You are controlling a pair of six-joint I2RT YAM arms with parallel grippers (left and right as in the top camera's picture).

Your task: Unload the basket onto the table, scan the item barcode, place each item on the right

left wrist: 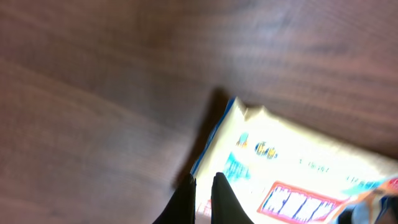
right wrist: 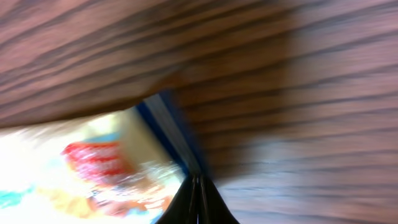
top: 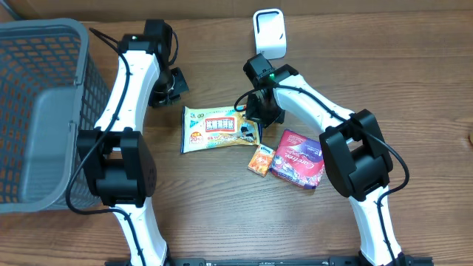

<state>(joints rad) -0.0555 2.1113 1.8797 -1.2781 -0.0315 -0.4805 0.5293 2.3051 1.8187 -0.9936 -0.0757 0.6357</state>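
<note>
Counting three packets (top: 220,129) (top: 260,160) (top: 298,158), one basket (top: 44,28), one scanner (top: 270,31); left hand (left wrist: 204,178), right hand (right wrist: 198,179) both pinched together.

Looked like a mock shop checkout on a wooden table (top: 414,74): grey shopping basket (top: 37,59), white barcode scanner (top: 269,33), a few retail packets (top: 218,129).

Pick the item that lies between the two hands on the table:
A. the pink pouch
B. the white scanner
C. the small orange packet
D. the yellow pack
D: in the overhead view the yellow pack lies flat on the table, with the left hand by one corner and the right hand at the opposite end.
</note>
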